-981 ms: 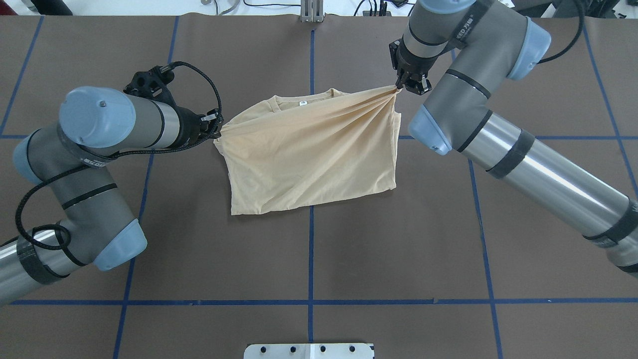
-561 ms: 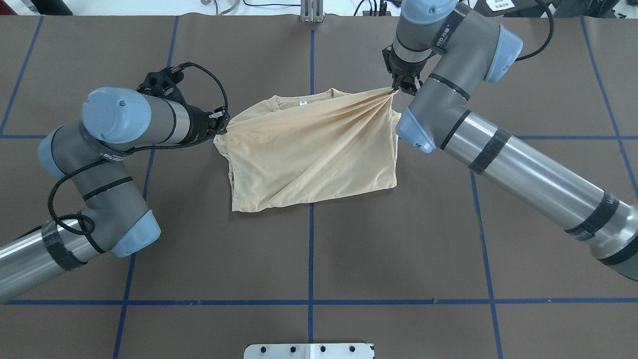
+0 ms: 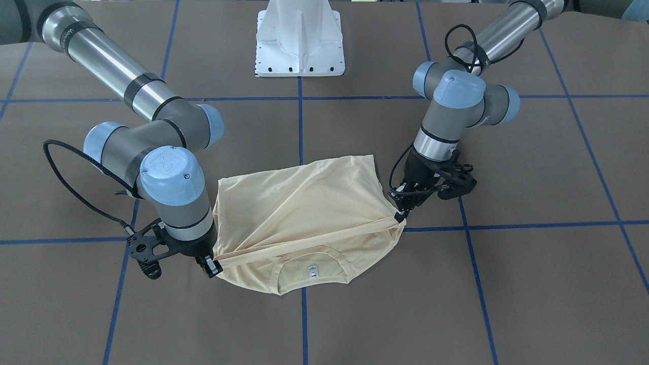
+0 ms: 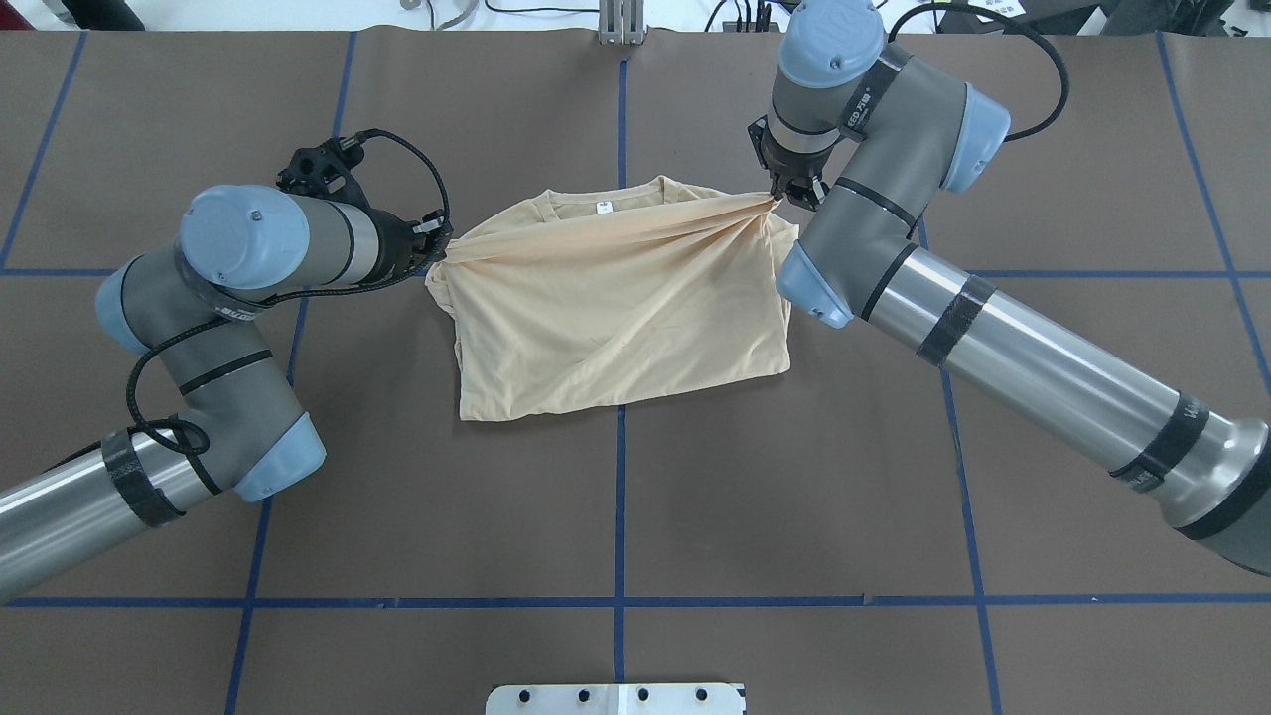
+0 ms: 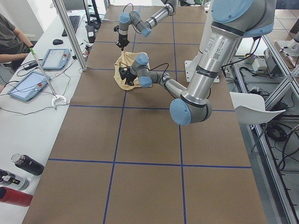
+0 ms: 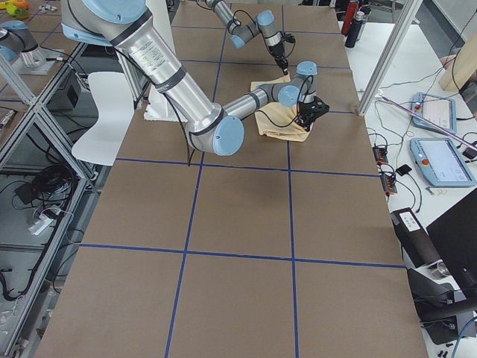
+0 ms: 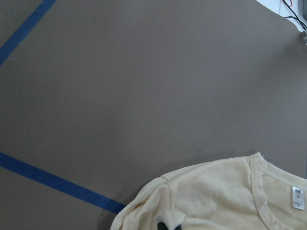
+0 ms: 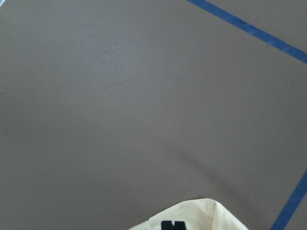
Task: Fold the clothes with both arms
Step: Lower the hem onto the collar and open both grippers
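The clothes are one pale cream-yellow T-shirt (image 4: 616,308), lying part-folded on the brown table with its round neck and white label (image 4: 601,207) at the far side. A raised edge is stretched taut between both grippers, just near of the collar. My left gripper (image 4: 440,248) is shut on the shirt's left corner, and my right gripper (image 4: 777,199) is shut on its right corner. In the front-facing view the shirt (image 3: 304,208) hangs between the left gripper (image 3: 398,215) and the right gripper (image 3: 214,266). Each wrist view shows bunched shirt cloth (image 7: 225,196) (image 8: 192,215) at its bottom edge.
Blue tape lines (image 4: 619,497) divide the brown table cover. The white pedestal base (image 3: 299,45) stands at the robot's side. Beyond the far edge is a bench with tablets (image 5: 25,84), bottles (image 5: 25,165) and a seated person (image 5: 11,39).
Both grippers carried the held edge: the right one came nearer and leftward, the left one came lower. The stretched fold now lies slightly farther from the collar.
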Motion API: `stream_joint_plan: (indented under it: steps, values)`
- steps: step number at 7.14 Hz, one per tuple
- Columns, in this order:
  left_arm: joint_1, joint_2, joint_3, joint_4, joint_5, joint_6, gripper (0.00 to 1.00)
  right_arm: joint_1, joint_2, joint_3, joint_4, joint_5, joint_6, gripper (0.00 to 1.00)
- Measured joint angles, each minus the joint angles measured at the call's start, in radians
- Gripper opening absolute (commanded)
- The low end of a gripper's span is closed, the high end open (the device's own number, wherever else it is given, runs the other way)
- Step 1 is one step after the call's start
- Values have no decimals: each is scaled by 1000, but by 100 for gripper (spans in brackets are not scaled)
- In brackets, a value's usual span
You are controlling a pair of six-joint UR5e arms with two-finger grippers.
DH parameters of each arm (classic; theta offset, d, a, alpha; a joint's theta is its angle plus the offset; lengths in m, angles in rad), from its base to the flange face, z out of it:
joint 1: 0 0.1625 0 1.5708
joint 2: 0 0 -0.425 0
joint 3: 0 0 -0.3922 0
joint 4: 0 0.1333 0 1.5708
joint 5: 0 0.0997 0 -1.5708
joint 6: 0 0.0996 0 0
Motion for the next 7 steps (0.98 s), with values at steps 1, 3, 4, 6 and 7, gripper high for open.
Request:
stream_joint_plan:
  steps: [1, 3, 4, 6, 7]
  values:
    - [-1, -2, 7, -4, 1, 0, 11, 0, 0, -8, 4, -6, -8, 21]
    - [-1, -10, 28, -15, 2, 0, 33, -2, 4, -18, 6, -15, -24, 54]
    - [-2, -11, 32, -18, 2, 0, 50, -5, 13, -23, 6, -21, -27, 62]
    - [-10, -12, 37, -27, 1, 1, 51, -13, 26, -30, 7, -37, -29, 67]
    - [-19, -13, 36, -40, -1, 2, 51, -12, 26, -19, 6, -38, -27, 68]
